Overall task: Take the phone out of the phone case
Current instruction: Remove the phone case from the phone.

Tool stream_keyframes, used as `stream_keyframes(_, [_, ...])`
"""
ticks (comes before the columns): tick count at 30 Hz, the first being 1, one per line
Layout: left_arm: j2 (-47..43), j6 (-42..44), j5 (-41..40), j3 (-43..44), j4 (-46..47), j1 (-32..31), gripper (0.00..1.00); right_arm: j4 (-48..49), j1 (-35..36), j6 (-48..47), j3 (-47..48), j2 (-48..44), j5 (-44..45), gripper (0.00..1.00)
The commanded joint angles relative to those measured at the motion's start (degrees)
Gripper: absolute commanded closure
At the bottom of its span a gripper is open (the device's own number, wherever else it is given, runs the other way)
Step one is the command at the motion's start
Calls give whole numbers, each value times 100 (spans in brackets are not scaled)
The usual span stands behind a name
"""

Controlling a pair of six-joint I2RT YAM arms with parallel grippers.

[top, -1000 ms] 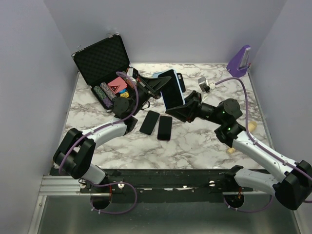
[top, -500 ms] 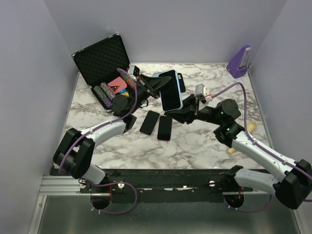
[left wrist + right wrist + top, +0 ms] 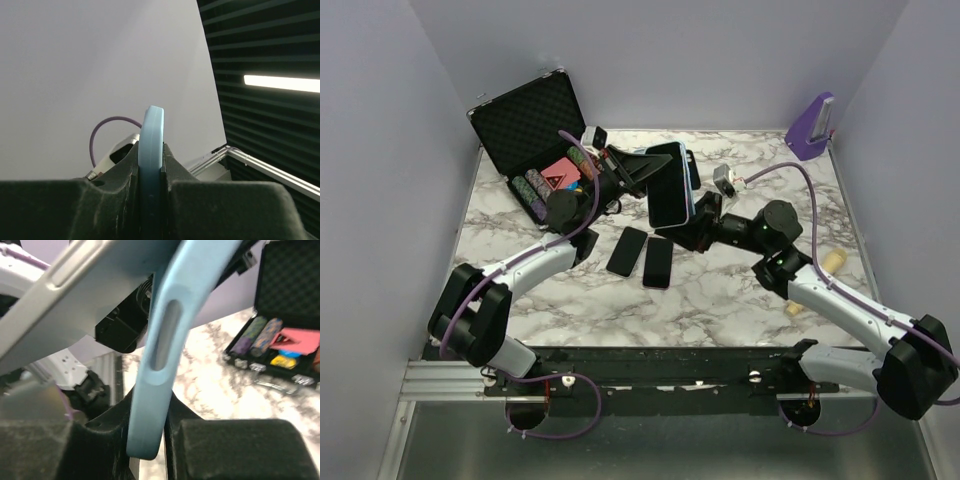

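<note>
A black-screened phone (image 3: pixel 669 186) in a light blue phone case (image 3: pixel 690 205) is held upright above the marble table (image 3: pixel 740 290). From the left, my left gripper (image 3: pixel 642 170) is shut on it; the case's blue edge (image 3: pixel 151 145) is pinched between those fingers (image 3: pixel 151 160). My right gripper (image 3: pixel 688 222) grips the lower right edge. In the right wrist view the case's rim (image 3: pixel 155 390) sits squeezed between both fingers (image 3: pixel 149 435). A grey phone side with a long button (image 3: pixel 75 272) slants away from the case at upper left.
Two black phones (image 3: pixel 627 251) (image 3: pixel 658 262) lie flat under the held one, and another phone (image 3: pixel 692 165) lies behind it. An open black chip case (image 3: pixel 535 130) stands at back left, a purple object (image 3: pixel 812 125) at back right. Two small tan pieces (image 3: pixel 835 260) (image 3: pixel 793 308) lie right.
My right gripper has dipped at the case's lower right edge and narrowed onto it. The left arm and the phone have shifted slightly.
</note>
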Motion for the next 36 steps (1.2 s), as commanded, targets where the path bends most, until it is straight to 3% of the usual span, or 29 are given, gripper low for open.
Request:
stream_keyframes(1, [-260,-1361,1282,380,717,-352,100,-1331,-301,1240,1,221,1135,76])
stream_keyframes(4, [-312,-702,1283,310,207,-221,100,-2773,-301,1119,388,151,926,43])
stream_keyframes(6, [-330,-227,1266,336,-118,-63,100,-3328,-301,891,363,-51,794,8])
stream_keyframes(7, [-330,-33,1283,371,-276,25,100,-3522,-301,820,293,-269,811,1])
stream_keyframes(14, [-532,1188,1265,293,-1375,614,100,-4077,-301,1135,98,-1326,1083,1])
stream_keyframes(20, [-979,2270,1266,310,-2588,632,100,-4280,-310,1557,529,-1362,1127,20])
stream_keyframes(25, [-1498,3175,1064,345,-3581,632,100,-3456,-301,2242,880,-1248,399,43])
stream_keyframes(29, [-1779,3650,932,477,-4171,632,100,-3068,-301,2524,1091,-1037,-75,40])
stream_keyframes(33, [-1859,3643,931,442,-4146,632,100,-2576,-310,2805,1066,-729,-446,41])
stream_keyframes(36, [-1833,3494,975,363,-3944,632,100,-1822,-310,3235,908,-580,-691,56])
